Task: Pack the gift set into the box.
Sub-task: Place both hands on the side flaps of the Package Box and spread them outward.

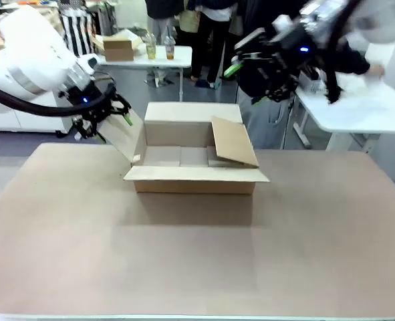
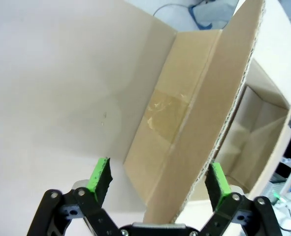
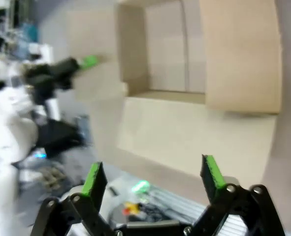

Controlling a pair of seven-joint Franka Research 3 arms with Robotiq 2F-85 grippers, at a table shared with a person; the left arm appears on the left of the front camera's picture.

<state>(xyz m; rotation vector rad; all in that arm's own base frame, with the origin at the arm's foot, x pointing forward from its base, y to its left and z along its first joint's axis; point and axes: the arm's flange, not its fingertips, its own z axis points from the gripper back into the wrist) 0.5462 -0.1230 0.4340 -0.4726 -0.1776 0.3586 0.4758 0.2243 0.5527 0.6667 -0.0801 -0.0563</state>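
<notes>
The box (image 1: 196, 179), a shallow brown carton, sits mid-table with its flaps out; its inside shows only bare bottom panels. No gift set is in view. My left gripper (image 1: 115, 130) is open at the box's raised left flap (image 1: 123, 139). In the left wrist view that flap (image 2: 194, 123) runs edge-on between the green pads (image 2: 100, 174) of the left gripper (image 2: 159, 179), without touching them. My right gripper (image 1: 245, 83) hangs open and blurred, high above the box's far right corner. The right wrist view shows the right gripper (image 3: 152, 176) holding nothing and looking down at the box (image 3: 184, 123).
The right flap (image 1: 234, 142) leans inward over the box opening. A person in dark clothes (image 1: 271, 114) stands behind the box, beside a white table (image 1: 357, 107). A small carton (image 1: 119, 48) and cups stand on a far table. The brown tabletop (image 1: 184, 254) stretches in front.
</notes>
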